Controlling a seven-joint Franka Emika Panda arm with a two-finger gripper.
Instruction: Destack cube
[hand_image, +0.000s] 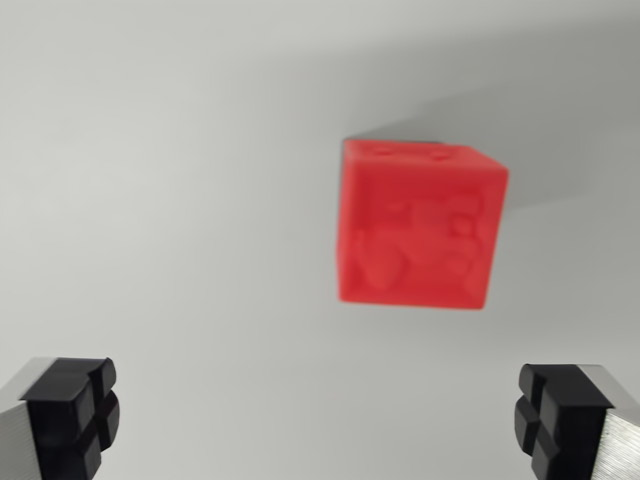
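A plain pale grey surface (180, 150) fills the wrist view, bare apart from a soft shadow running off to the upper right. On it, above and to the wrist view's right of centre, is a red cube (420, 228), blurred, with small round marks on its top strip and raised lumps on the face toward the camera. Only this one cube can be made out; whether another lies beneath it is not clear from this angle.

The gripper (320, 420) hangs well short of the cube, its two black pads at the bottom corners of the view, one finger (70, 415) at the left and the other at the right. The jaws stand wide apart with nothing between them.

The main risk, as I judge it, is alignment. The cube sits off toward the right finger rather than midway between the two, so a straight advance could bring that pad onto the cube's edge or top instead of past its side, pushing it over or sliding it away. The blur hints at motion, and closing before the view settles could catch a corner only. If a second cube does lie under this one, a low or skewed grip might drag both, or tip the stack rather than lift the top one clean
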